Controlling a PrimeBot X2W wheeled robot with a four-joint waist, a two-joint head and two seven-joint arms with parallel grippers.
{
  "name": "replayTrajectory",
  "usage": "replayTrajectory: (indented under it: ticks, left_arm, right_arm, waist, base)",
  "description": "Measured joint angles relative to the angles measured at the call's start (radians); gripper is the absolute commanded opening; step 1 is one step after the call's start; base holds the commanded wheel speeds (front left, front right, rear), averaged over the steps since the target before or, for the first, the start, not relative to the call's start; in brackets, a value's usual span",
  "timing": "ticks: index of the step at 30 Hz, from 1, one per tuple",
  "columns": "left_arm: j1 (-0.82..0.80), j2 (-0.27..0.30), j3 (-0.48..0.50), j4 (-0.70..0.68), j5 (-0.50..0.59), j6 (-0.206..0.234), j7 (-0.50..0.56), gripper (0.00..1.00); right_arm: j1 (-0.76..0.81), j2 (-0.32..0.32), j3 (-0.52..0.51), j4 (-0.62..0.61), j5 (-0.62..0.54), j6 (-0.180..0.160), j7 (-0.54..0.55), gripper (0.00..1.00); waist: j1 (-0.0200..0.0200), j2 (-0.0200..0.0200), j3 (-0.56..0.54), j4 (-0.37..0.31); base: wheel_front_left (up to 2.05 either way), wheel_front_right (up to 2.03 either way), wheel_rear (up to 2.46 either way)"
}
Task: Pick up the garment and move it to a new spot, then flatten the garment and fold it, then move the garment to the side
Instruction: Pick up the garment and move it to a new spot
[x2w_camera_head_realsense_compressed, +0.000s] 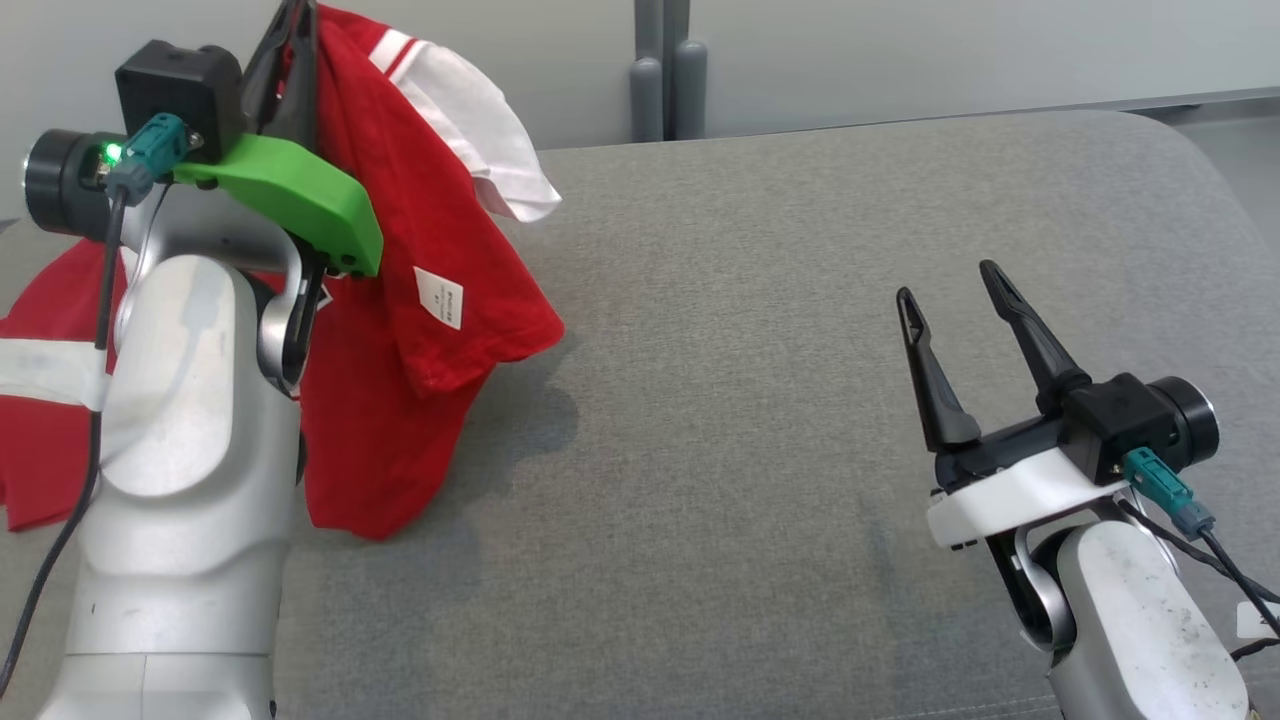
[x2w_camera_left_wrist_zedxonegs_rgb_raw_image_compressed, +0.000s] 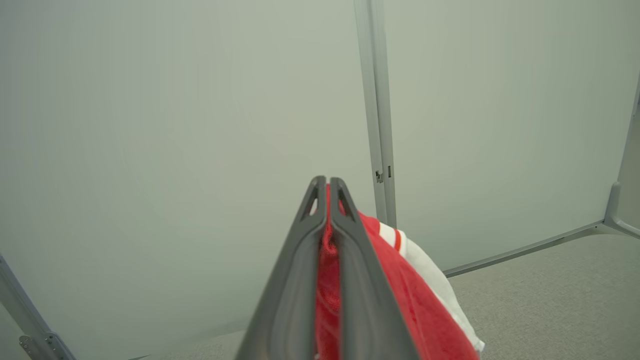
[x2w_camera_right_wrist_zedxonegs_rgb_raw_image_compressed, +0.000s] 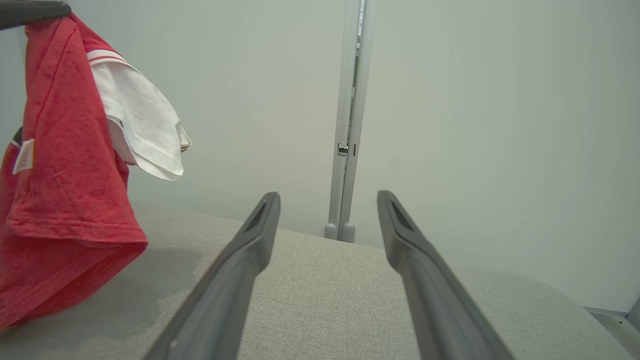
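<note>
Across the scene, grey fabric-covered worktop (x2w_camera_head_realsense_compressed: 760, 350): its wide middle looks a fair spot to lay cloth.
Red-and-white cotton T-shirt (x2w_camera_head_realsense_compressed: 440, 250): hangs bunched from my left tool over the worktop's left side, lower folds close to the surface.
Left tool (x2w_camera_left_wrist_zedxonegs_rgb_raw_image_compressed: 326, 185): clamped tight on red cloth.
Right tool (x2w_camera_head_realsense_compressed: 947, 282): spread wide, holding nothing, low at the right.
Step in hand: I'd lift until the hem clears, then carry it across slowly so nothing drags.

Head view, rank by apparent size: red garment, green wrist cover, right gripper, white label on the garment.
1. red garment, clearly largest, though the arm partly hides it.
2. right gripper, clearly larger than the green wrist cover.
3. green wrist cover.
4. white label, smallest.
</note>
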Motion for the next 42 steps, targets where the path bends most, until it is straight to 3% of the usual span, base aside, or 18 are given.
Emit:
replayTrajectory:
  ticks: [8,11,16,26,34,35,36,37,38,42]
  left_arm:
    - [0.086,0.002,-0.077,0.016,-0.046,0.010,0.026,0.00]
    - [0.129,0.005,-0.150,0.037,-0.134,0.019,0.025,0.00]
    - [0.172,0.006,-0.275,0.055,-0.188,0.039,0.025,0.00]
    - [0.143,0.010,-0.414,0.033,-0.223,0.115,0.006,0.00]
    - [0.143,0.012,-0.524,0.074,-0.274,0.134,0.018,0.00]
    - [0.143,0.012,-0.535,0.076,-0.284,0.134,0.018,0.04]
    - [0.143,0.013,-0.550,0.079,-0.289,0.134,0.018,0.45]
    - [0.143,0.013,-0.564,0.082,-0.295,0.134,0.017,0.62]
    - [0.143,0.013,-0.578,0.087,-0.306,0.133,0.017,1.00]
    - [0.144,0.014,-0.620,0.100,-0.342,0.133,0.017,1.00]
  right_arm:
    - [0.012,0.004,0.025,-0.006,0.007,0.001,0.000,1.00]
    - [0.013,0.005,0.034,-0.006,0.007,0.001,0.000,1.00]
    - [0.013,0.010,0.058,-0.007,0.007,0.010,0.000,1.00]
    - [0.008,0.027,0.092,-0.011,0.012,0.019,0.000,1.00]
    - [-0.002,0.031,0.087,-0.022,0.017,0.018,0.000,1.00]
    - [-0.006,0.031,0.084,-0.024,0.018,0.017,0.000,1.00]
    - [-0.012,0.031,0.080,-0.027,0.020,0.015,0.000,1.00]
    - [-0.016,0.031,0.076,-0.029,0.021,0.009,0.000,1.00]
    - [-0.017,0.032,0.072,-0.029,0.021,0.008,0.000,1.00]
    - [-0.018,0.032,0.068,-0.029,0.021,0.008,0.000,1.00]
  waist:
    - [0.0000,0.0000,-0.020,-0.093]
    - [0.0000,0.0000,-0.021,-0.129]
    - [-0.0001,0.0000,-0.018,-0.190]
    - [0.0000,0.0000,0.016,-0.320]
    - [0.0000,0.0000,0.063,-0.396]
    - [0.0000,0.0000,0.071,-0.402]
    - [0.0000,0.0000,0.079,-0.407]
    - [0.0000,0.0000,0.087,-0.411]
    - [0.0000,0.0000,0.094,-0.414]
    - [0.0000,0.0000,0.111,-0.419]
  base:
    - [0.00,0.00,0.00]
    - [0.00,0.00,0.00]
    - [0.00,0.00,0.00]
    - [0.00,0.00,0.00]
    - [0.00,0.00,0.00]
    - [0.00,0.00,0.00]
    - [0.00,0.00,0.00]
    - [0.00,0.00,0.00]
    - [0.00,0.00,0.00]
    - [0.00,0.00,0.00]
